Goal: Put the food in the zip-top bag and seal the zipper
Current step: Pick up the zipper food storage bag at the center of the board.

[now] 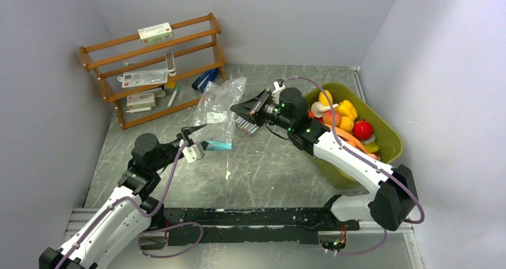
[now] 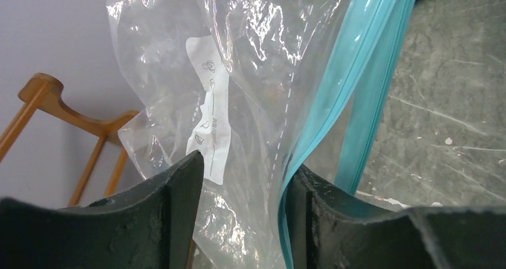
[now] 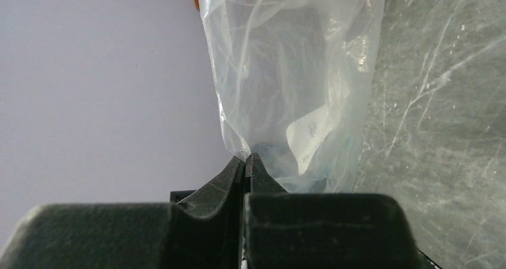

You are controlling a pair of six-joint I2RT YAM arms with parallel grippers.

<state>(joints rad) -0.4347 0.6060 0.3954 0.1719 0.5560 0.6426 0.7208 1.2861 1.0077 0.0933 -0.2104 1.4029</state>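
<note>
Food [image 1: 341,115], small glossy plastic toy fruits and vegetables, fills the olive-green plastic tub [image 1: 389,142]. Left of that tub, the clear floppy zip-top bag [image 1: 219,102] hangs lifted, its edge pinched in the right gripper's [image 3: 246,159] closed jaws. The left gripper's [image 2: 244,169] jaws stand apart, straddling bag film beside the teal-blue zipper [image 2: 360,72].

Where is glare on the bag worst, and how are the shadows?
Left wrist: white glare streaks on the zip-top bag, left gripper's fingers dark. Right wrist: bag hazy, little glare, right gripper's fingers nearly black. Top external: even light, faint shadows on the table.
</note>
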